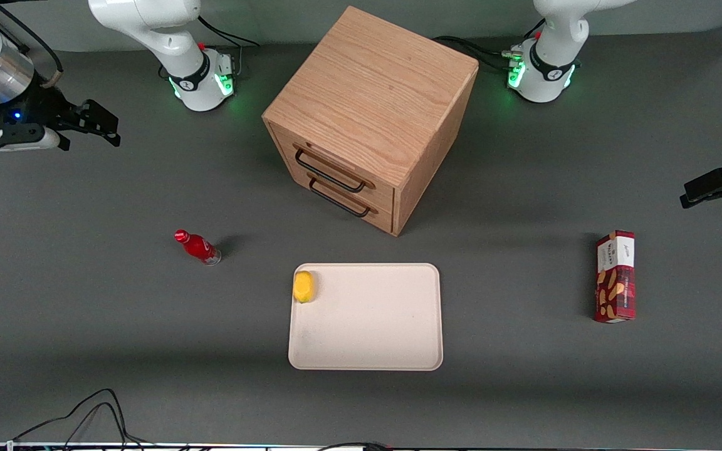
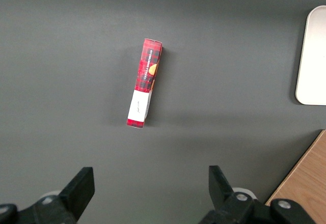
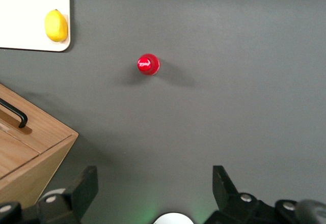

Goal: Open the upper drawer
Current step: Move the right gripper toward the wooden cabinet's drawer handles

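The oak cabinet (image 1: pixel 370 113) stands mid-surface (image 1: pixel 85 326) with its upper drawer (image 1: pixel 336 168) apparently fully shut, black wire handle (image 1: pixel 329 171) exposed for grasping, while the released, empty pincer (image 1: pixel 101 125) hovers well apart from the cabinet, toward the working arm's end.

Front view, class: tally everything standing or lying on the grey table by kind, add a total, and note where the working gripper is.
Cabinets: 1, the cube cabinet, its upper drawer shut
Trays: 1, the cream tray
Lemons: 1, the lemon on that tray
Bottles: 1, the red bottle
Boxes: 1, the snack box
Total: 5
The gripper hangs open at the working arm's end, holding nothing.
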`<state>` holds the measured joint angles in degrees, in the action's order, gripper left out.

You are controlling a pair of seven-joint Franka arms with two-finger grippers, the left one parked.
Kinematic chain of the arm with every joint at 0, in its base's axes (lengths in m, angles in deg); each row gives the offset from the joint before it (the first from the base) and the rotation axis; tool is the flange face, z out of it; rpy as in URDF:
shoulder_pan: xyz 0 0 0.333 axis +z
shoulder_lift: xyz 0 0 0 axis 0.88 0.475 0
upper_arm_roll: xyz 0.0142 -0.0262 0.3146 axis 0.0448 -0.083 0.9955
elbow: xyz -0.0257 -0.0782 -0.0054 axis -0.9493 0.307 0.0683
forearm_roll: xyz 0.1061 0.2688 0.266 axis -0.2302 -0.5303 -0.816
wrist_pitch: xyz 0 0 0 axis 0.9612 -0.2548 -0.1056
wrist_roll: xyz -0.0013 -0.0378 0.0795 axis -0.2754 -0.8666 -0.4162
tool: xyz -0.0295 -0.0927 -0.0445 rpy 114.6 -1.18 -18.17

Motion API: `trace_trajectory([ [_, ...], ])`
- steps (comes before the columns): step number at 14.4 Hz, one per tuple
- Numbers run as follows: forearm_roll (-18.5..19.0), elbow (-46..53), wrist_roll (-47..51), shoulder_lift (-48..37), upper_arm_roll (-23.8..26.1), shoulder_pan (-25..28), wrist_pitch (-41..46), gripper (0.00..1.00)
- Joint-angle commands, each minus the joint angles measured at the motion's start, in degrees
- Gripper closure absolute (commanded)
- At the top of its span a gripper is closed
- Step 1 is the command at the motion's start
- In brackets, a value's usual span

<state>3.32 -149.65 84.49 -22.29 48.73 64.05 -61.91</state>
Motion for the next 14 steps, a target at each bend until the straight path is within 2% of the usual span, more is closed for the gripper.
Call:
trace_trajectory([
  [1, 0.0, -2.2, -1.7, -1.9, -0.3, -0.9, -1.5, 0.0],
  [3, -0.6, -0.7, -1.8, -1.2, -0.3, -0.7, -0.6, 0.0],
  [7, -5.0, 12.1, -2.0, 8.2, 0.3, -0.1, 8.4, 0.0],
  [9, -8.2, 16.5, -2.3, 10.8, 1.2, 0.2, 9.8, 0.0],
  [14, -7.9, 22.5, -2.2, 17.7, 7.9, 0.5, 9.0, 0.0],
])
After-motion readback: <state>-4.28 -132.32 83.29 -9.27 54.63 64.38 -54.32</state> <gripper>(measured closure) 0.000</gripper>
